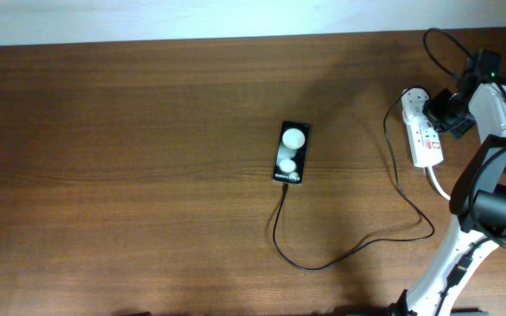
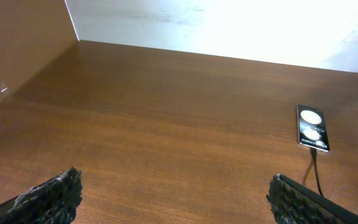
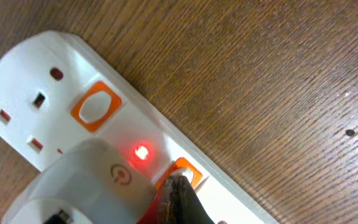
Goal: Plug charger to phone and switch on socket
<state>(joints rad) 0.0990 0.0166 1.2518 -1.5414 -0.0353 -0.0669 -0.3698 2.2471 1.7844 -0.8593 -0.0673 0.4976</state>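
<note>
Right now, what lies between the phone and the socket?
In the overhead view, only bare table and a stretch of the charger cable just beside the socket; the phone lies apart.

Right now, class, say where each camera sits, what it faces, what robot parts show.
Overhead: above the table, looking down; right arm at the power strip.
Left wrist: low, facing the phone; open jaws below.
Right wrist: close above the power strip; shut jaws by a switch.
Shared: overhead and left wrist both show the phone.
</note>
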